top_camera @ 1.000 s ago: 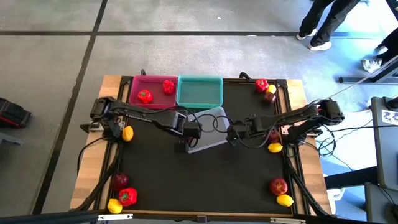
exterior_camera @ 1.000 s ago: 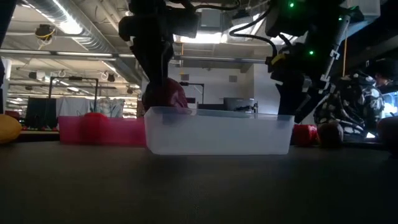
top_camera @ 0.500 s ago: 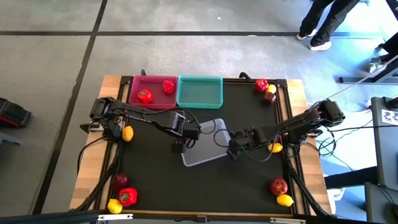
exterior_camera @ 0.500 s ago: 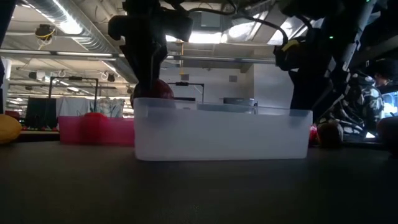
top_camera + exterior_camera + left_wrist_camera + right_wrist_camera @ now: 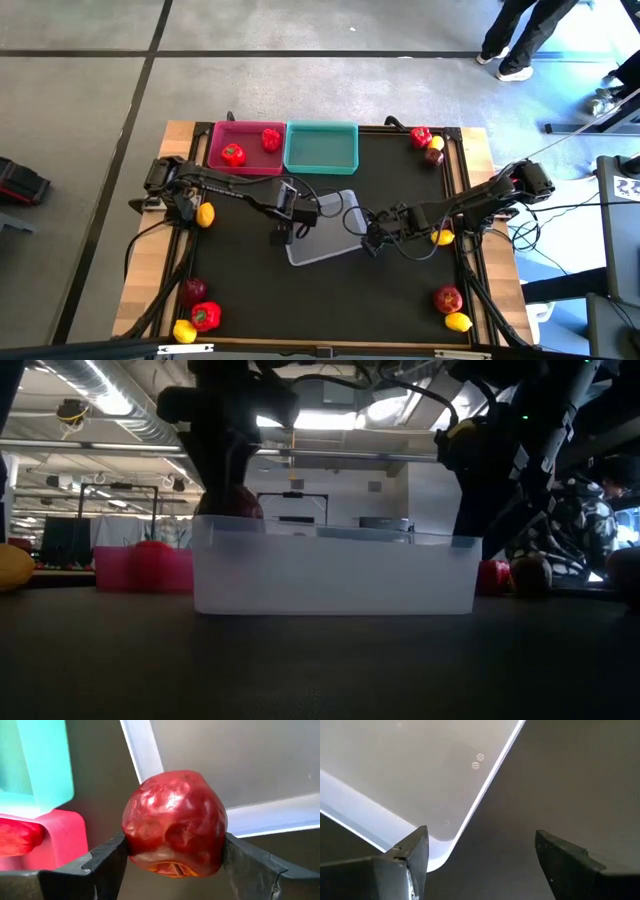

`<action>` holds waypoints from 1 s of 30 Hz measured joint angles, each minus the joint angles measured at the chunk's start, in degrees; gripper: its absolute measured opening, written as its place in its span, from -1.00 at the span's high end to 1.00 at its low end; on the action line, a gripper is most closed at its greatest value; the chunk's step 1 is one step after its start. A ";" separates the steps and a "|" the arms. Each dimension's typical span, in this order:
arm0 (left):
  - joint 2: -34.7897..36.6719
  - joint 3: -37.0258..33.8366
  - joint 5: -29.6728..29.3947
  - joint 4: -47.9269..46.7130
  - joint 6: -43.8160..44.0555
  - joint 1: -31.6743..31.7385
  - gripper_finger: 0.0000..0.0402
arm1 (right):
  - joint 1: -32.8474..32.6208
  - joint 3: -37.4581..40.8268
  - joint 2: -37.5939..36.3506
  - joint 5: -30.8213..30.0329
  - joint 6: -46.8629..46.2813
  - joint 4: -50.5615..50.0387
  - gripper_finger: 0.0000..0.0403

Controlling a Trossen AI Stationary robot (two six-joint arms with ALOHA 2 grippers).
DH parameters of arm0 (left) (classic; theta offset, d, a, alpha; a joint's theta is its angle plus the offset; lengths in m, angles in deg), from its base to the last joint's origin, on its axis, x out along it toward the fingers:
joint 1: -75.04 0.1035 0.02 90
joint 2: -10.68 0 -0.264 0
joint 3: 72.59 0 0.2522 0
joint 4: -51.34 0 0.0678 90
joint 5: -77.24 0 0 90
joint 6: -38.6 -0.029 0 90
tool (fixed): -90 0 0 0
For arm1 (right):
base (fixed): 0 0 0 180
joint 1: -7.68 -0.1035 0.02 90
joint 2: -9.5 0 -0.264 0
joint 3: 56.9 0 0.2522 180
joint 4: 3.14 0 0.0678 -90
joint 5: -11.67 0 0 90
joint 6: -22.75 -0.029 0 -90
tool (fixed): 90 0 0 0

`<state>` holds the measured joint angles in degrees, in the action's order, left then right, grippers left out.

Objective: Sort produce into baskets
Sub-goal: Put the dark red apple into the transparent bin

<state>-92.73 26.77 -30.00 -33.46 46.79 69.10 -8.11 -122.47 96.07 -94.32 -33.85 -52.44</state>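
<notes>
My left gripper (image 5: 175,846) is shut on a dark red apple (image 5: 175,822) over the left end of the translucent basket (image 5: 325,240), which sits mid-table. In the low view the apple (image 5: 238,505) shows just above the basket's rim (image 5: 330,540). My right gripper (image 5: 481,837) is open at the basket's right end (image 5: 368,243), with a rounded corner of the basket (image 5: 442,857) beside one finger. Far on the table stand the pink basket (image 5: 248,165), which holds two red peppers, and the teal basket (image 5: 320,148). My left gripper pinches the apple's two opposite sides (image 5: 131,837) between its two fingers, which point steeply down from above. The apple is lifted clear, above the basket's corner rim (image 5: 142,760). My right gripper: one finger (image 5: 412,857) stands at the basket's corner; whether it touches, I cannot tell.
Loose produce lies around the mat: a lemon (image 5: 205,214) at the left, a pepper, apple and lemon near left (image 5: 200,312), three pieces far right (image 5: 428,143), a lemon (image 5: 441,237) under the right arm, an apple and lemon near right (image 5: 450,305). People stand beyond the table.
The translucent basket has slid toward the table's near edge and a little left, turning slightly as it went. My right gripper has swung toward the near edge alongside it, still open. The apple stays in my left gripper.
</notes>
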 joint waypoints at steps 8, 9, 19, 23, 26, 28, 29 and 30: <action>-0.02 0.00 -3.94 0.19 -0.86 0.85 -0.42 | -2.08 -0.04 0.00 3.56 -1.02 2.45 -0.45; 0.00 0.00 -3.95 0.17 -1.28 0.77 -0.42 | -2.51 -0.04 0.00 3.52 -1.37 2.73 -0.45; 0.00 0.00 -4.06 1.16 -5.65 -1.44 -0.42 | -3.37 -0.04 0.00 2.56 1.33 5.54 -0.45; 0.00 0.00 -4.06 1.73 -8.42 -2.07 -0.42 | -3.32 -0.04 0.00 2.45 2.97 5.56 -0.45; 0.00 0.00 -4.04 3.26 -10.20 -2.07 -0.42 | -3.32 -0.04 -0.04 0.87 4.49 5.56 -0.45; 0.00 0.00 -4.05 3.73 -11.26 -1.95 -0.42 | -3.31 -0.04 -0.04 -0.03 5.63 5.53 -0.45; 0.00 0.00 -4.06 4.16 -11.64 -1.87 -0.42 | -3.30 -0.04 -0.04 -0.72 6.04 5.55 -0.45; 0.00 0.00 -4.04 4.91 -11.98 -1.78 -0.42 | -3.30 -0.04 -0.04 -1.52 6.12 5.53 -0.45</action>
<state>-92.73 26.77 -34.04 -28.56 34.81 67.32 -11.41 -122.52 96.03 -95.84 -27.72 -46.90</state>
